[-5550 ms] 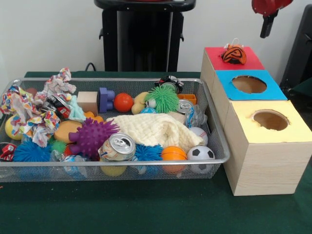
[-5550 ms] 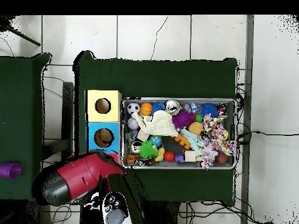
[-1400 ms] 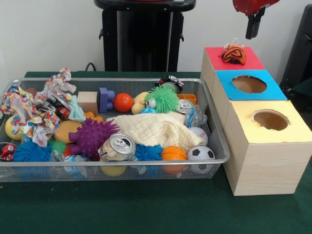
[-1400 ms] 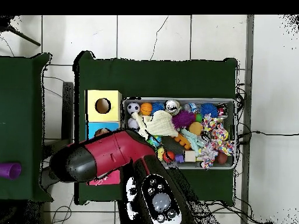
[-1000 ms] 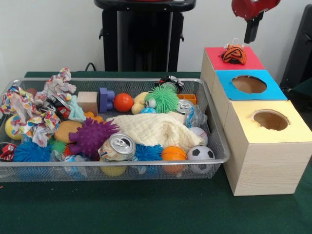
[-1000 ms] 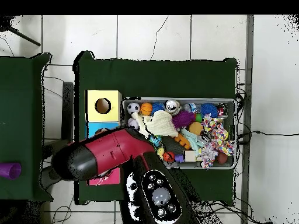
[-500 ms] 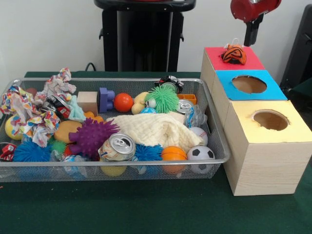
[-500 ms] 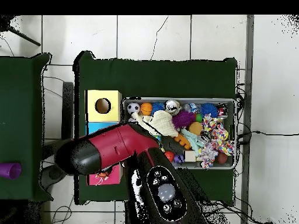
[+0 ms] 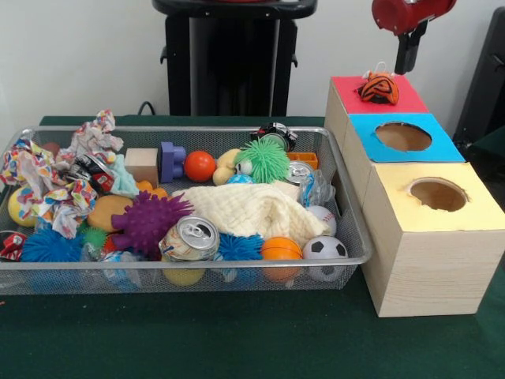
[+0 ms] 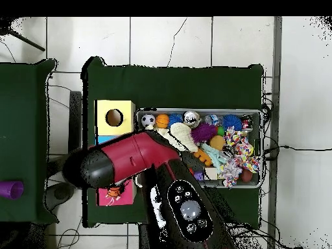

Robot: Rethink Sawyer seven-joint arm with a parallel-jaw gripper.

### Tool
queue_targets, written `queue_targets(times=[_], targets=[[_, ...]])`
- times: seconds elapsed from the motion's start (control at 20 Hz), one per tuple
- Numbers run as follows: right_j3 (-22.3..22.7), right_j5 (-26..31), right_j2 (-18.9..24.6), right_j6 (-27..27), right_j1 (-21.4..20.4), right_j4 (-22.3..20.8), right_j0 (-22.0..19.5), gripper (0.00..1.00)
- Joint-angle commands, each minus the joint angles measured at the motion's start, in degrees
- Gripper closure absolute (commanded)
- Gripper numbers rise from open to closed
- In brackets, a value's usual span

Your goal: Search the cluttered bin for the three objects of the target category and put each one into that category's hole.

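Observation:
The wire bin (image 9: 348, 215) holds a jumble: a soda can (image 9: 190, 237), a purple spiky ball (image 9: 148, 219), a cream cloth (image 9: 245, 209), a soccer ball (image 9: 324, 249), an orange ball (image 9: 281, 249) and a green spiky ball (image 9: 263, 159). Right of it stand three boxes with a red top (image 9: 351, 85), a blue top with a hole (image 9: 403, 136) and a yellow top with a hole (image 9: 439, 194). An orange and black striped toy (image 9: 379, 88) rests on the red top. My gripper (image 9: 408, 54) hangs high, just above and behind that toy, holding nothing visible. From overhead, the toy shows beside the red arm (image 10: 123, 162).
The bin also holds a wooden cube (image 9: 142, 164), a blue block (image 9: 169, 161), a red-orange ball (image 9: 200, 166), a baseball (image 9: 322, 215) and crumpled patterned paper (image 9: 47, 185). In the overhead view the arm covers the blue box and the bin's lower left corner (image 10: 146, 178). A purple cup (image 10: 11, 189) lies on a side table.
The arm has swung across the overhead view toward the bin, now covering the blue box. In the front view the gripper drifted slightly left above the red box. Bin contents are unchanged.

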Motion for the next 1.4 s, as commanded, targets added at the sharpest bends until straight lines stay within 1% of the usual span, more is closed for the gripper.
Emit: queue_targets(times=[0.05, 0.15, 0.3, 0.4, 0.6, 0.95, 1.15, 1.4], targets=[[-3.9, 8.1, 3.4, -11.9, 2.9, -4.4, -2.4, 1.0], [-4.1, 8.1, 3.6, -11.7, 3.1, -4.5, -2.5, 1.0], [-3.1, 6.9, 3.8, -10.5, 3.3, -4.8, -2.7, 1.0], [-1.1, 4.9, 3.8, -8.6, 2.7, -4.9, -2.8, 1.0], [4.3, -1.0, 3.7, -5.1, 1.4, -5.0, -3.7, 1.0], [9.4, -5.4, 4.0, -3.3, -0.4, -4.9, -5.7, 1.0], [10.9, -7.3, 4.0, -2.7, -0.1, -5.1, -6.5, 1.0], [11.3, -8.6, 3.8, -2.6, 0.8, -5.6, -6.9, 1.0]])
